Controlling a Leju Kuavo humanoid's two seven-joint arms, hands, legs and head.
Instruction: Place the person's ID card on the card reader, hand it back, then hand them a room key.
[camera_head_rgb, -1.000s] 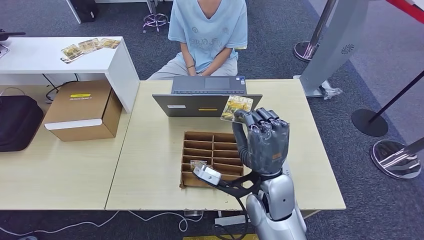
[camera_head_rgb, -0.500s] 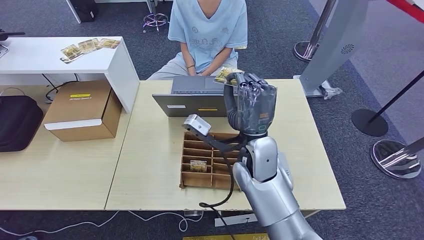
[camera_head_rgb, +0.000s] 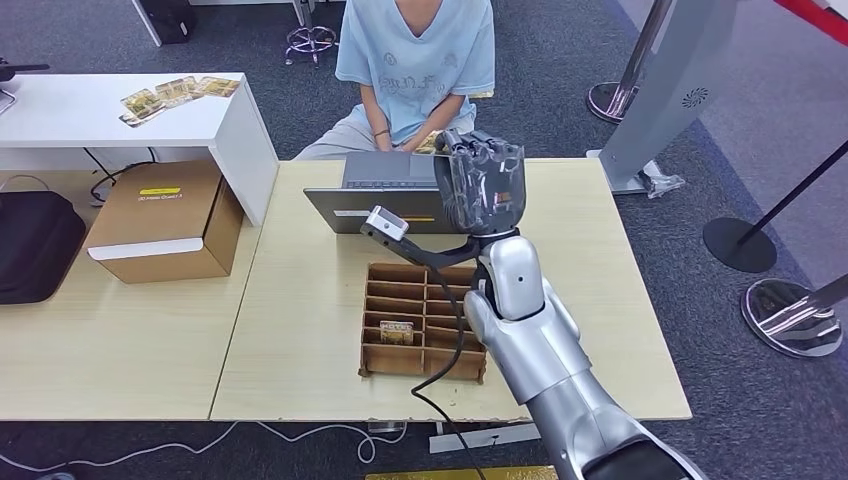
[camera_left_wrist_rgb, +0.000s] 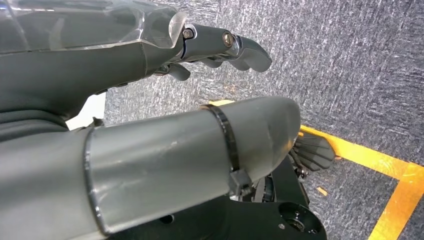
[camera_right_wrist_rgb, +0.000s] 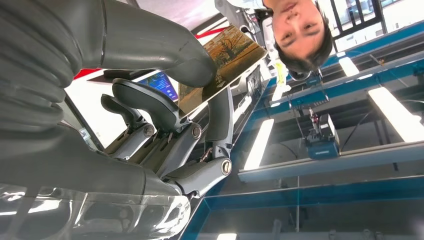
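Right hand (camera_head_rgb: 482, 182) is raised above the open laptop (camera_head_rgb: 412, 192) at the far edge of the table (camera_head_rgb: 300, 300), thumb and fingers (camera_right_wrist_rgb: 150, 112) pinching the room key card (camera_right_wrist_rgb: 220, 65) by one end, card extended toward the seated person (camera_head_rgb: 415, 60). Left hand (camera_left_wrist_rgb: 150, 45) hangs over carpet, fingers apart and loosely curled, holding nothing. Divided wooden tray (camera_head_rgb: 425, 320) sits on the near side of the laptop with one card (camera_head_rgb: 397, 329) in a compartment.

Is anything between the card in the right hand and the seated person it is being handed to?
Nothing visible blocks it. The right hand holds the card above the open laptop, already past the screen's top edge, and the person sits just behind it, hands near the keyboard.
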